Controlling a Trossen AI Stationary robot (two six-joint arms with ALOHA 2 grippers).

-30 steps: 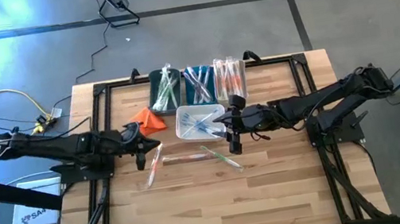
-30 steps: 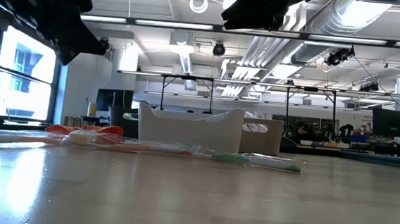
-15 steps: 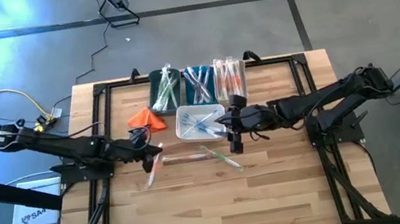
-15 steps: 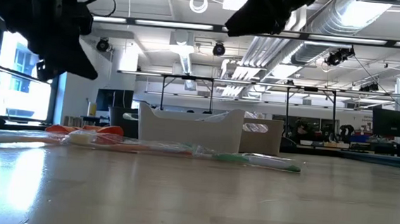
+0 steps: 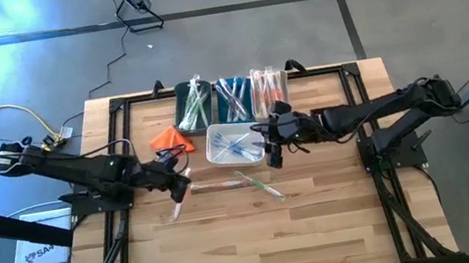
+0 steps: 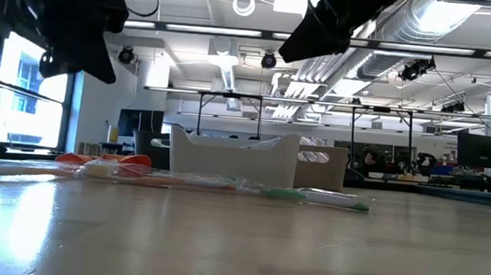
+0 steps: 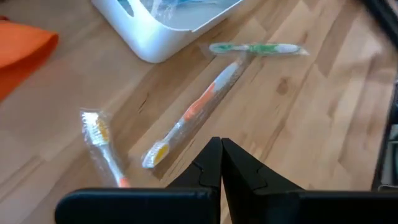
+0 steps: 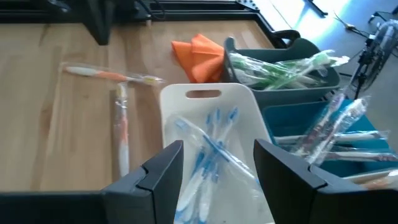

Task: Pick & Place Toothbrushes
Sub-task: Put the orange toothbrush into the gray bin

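Three wrapped toothbrushes lie loose on the wood table: an orange-handled one [image 7: 193, 115], a green one [image 7: 258, 48] and a short-looking orange one [image 7: 102, 146]. In the high view they lie at the table's middle [image 5: 215, 186]. A white bin [image 5: 235, 144] holds blue toothbrushes [image 8: 208, 149]. My left gripper [image 5: 181, 183] hovers shut, above and just left of the loose toothbrushes [image 7: 221, 163]. My right gripper [image 5: 273, 149] hangs open over the white bin's right end [image 8: 217, 168], holding nothing.
Along the far edge stand a green bin [image 5: 193, 106], a blue bin [image 5: 232, 100] and a clear bin [image 5: 268, 92], each with wrapped toothbrushes. A folded orange cloth [image 5: 172, 140] lies left of the white bin. Bare wood stretches toward the near edge [image 5: 252, 242].
My left gripper has gone a little toward the table's near edge, closer to the loose toothbrushes, and has rolled about its own axis while staying shut. My right gripper has swung slightly toward the far edge over the white bin, still open. The toothbrushes have not moved.
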